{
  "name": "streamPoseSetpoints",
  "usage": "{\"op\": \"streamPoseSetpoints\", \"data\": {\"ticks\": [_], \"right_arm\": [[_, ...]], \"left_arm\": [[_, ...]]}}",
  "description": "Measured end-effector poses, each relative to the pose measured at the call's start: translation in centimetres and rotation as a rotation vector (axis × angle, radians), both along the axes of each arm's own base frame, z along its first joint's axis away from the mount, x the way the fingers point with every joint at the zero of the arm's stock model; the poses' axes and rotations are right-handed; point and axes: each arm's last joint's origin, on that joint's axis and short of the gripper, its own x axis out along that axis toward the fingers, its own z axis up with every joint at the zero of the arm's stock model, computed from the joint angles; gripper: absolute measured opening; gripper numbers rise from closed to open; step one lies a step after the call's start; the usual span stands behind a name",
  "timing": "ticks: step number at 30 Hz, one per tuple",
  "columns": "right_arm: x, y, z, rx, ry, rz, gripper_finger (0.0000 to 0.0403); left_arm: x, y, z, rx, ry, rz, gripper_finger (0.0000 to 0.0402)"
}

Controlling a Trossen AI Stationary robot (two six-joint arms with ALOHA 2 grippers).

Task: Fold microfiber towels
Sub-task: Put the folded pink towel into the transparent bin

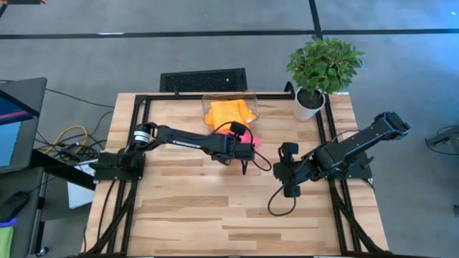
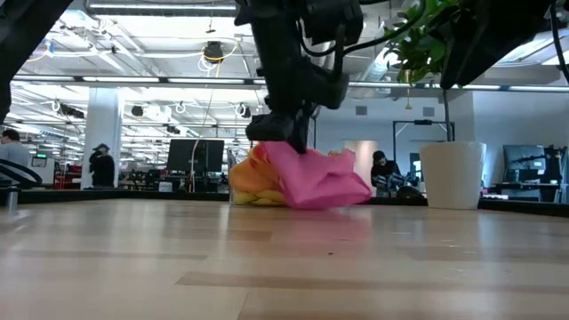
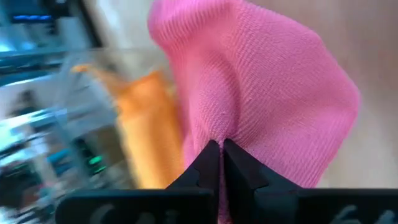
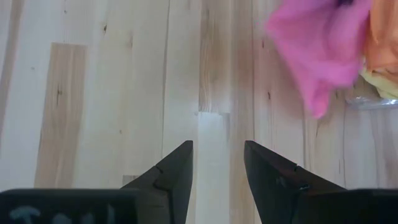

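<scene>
On the pale wooden bench (image 1: pixel 215 215), the left hand (image 3: pixel 221 163) pinched the soft, light hot-pink microfiber towel (image 3: pixel 267 93) by a fold; the right hand (image 4: pixel 217 171) hung open

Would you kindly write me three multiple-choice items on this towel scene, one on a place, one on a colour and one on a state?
1. Where does the clear bin stand?
A. at the table's far edge, beside the potted plant
B. at the near edge
C. under the right arm

2. What colour is the towel in the left hand?
A. yellow
B. hot pink
C. orange

3. How does the right hand stand?
A. shut on a towel
B. open over bare wood, holding nothing
C. shut and empty

Answers:
1 A, the high view shows the bin next to the plant.
2 B, the left wrist view shows pink cloth pinched between the fingers.
3 B, the right wrist view shows bare table between its parted fingers.
</scene>
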Motion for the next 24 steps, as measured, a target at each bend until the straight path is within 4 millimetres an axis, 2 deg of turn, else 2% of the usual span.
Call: {"op": "streamPoseSetpoints", "data": {"ticks": [5, 8, 16, 19, 24], "right_arm": [[0.0, 0.0, 0.0, 0.000, -0.001, 0.000, 0.0168], [0.0, 0.0, 0.0, 0.000, 0.000, 0.000, 0.0168], [0.0, 0.0, 0.0, -0.001, 0.000, -0.001, 0.0168], [0.0, 0.0, 0.0, -0.001, 0.000, -0.001, 0.0168], [0.0, 0.0, 0.0, -0.001, 0.000, -0.001, 0.0168]], "left_arm": [[-0.4, 0.5, 0.9, 0.170, 0.074, -0.024, 0.0000], [-0.8, 0.6, 1.6, 0.199, 0.092, -0.037, 0.0000], [-2.1, 1.3, 5.6, 0.280, 0.032, -0.016, 0.0000], [-2.4, 2.5, 6.4, 0.275, 0.011, 0.014, 0.0000], [-2.7, 5.7, 6.3, 0.227, -0.011, 0.089, 0.0000]]}}
